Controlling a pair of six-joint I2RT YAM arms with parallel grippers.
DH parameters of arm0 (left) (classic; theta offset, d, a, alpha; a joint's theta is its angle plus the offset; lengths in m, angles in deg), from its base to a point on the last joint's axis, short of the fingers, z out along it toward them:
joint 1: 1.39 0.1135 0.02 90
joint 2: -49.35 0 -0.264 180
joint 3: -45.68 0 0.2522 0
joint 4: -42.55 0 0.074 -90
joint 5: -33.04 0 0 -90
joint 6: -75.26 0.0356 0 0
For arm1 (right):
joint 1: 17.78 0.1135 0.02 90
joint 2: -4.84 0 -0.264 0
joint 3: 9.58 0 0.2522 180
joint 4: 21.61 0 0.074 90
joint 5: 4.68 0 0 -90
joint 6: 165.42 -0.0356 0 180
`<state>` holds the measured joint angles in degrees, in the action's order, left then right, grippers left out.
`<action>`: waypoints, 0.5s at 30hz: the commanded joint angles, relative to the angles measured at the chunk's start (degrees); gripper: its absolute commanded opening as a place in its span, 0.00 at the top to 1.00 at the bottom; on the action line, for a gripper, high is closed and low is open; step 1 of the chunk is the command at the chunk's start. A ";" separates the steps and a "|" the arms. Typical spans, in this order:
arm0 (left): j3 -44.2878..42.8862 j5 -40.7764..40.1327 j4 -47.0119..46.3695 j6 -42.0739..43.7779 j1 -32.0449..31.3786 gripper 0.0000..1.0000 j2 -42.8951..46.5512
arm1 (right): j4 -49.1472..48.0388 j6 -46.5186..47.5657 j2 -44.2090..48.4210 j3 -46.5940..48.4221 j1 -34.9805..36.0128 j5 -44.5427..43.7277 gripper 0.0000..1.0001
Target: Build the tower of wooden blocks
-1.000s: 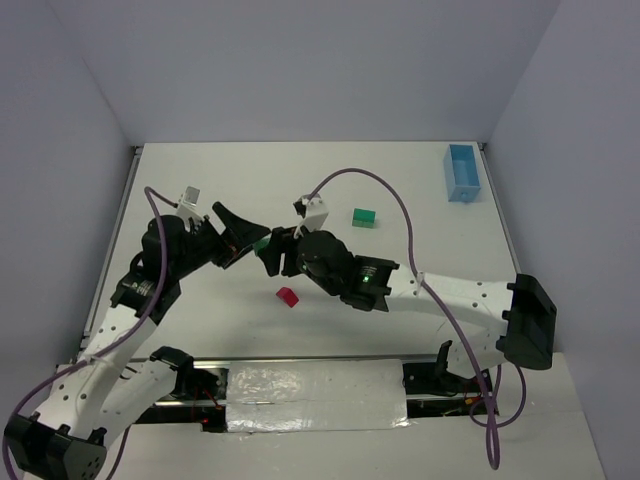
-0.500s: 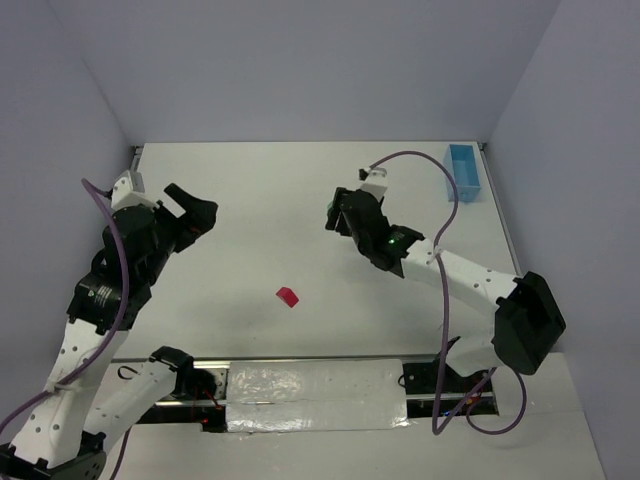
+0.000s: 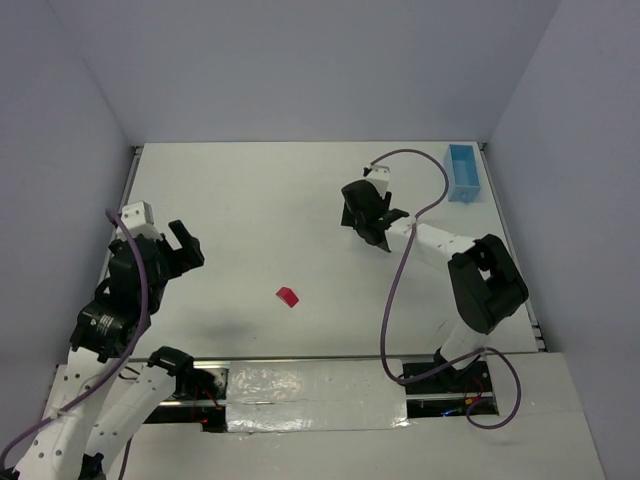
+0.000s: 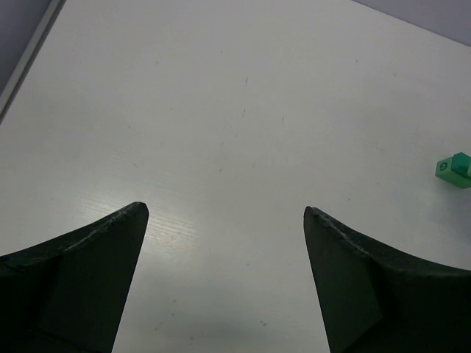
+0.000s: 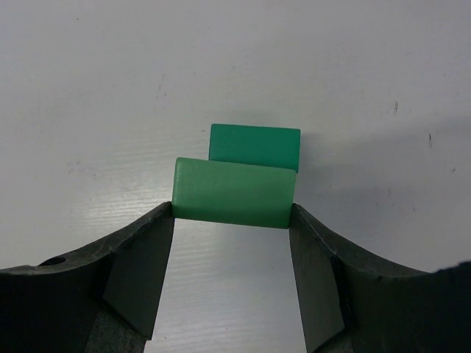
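Observation:
My right gripper (image 5: pixel 232 215) is shut on a light green rectangular block (image 5: pixel 233 193), gripped by its two ends. A second, darker green block (image 5: pixel 255 145) lies on the table just beyond and below it, partly overlapped by the held one. In the top view the right gripper (image 3: pixel 366 220) covers both green blocks at the table's far right-middle. The red roof-shaped wedge (image 3: pixel 288 297) lies alone near the table's front middle. My left gripper (image 3: pixel 186 246) is open and empty at the left; its wrist view (image 4: pixel 224 213) shows bare table and a green block (image 4: pixel 452 169) at the right edge.
A light blue rectangular tray (image 3: pixel 463 173) stands at the far right corner of the white table (image 3: pixel 260 200). Grey walls enclose the table on three sides. The right arm's purple cable (image 3: pixel 420 215) loops over the table beside the gripper.
The grippers were together at the table's middle around a green block. The right gripper has carried it to the far right, over the other green block. The left arm has drawn back left.

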<state>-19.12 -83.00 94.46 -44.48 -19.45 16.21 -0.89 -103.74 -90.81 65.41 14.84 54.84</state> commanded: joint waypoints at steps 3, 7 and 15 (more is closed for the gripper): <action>-0.11 0.90 -4.40 3.63 0.05 0.01 0.98 | -1.25 2.91 -0.23 5.12 -1.15 -0.19 0.92; -0.19 1.52 -3.79 3.54 -0.04 0.00 -0.34 | 1.20 3.79 -3.22 8.19 -2.47 0.24 0.91; 0.07 2.66 -4.05 3.72 0.05 0.01 -1.31 | 2.80 5.73 -5.42 9.96 -3.62 1.39 0.86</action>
<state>-18.95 -81.06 92.95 -41.84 -19.45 15.18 1.06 -99.48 -96.10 72.87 11.41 56.29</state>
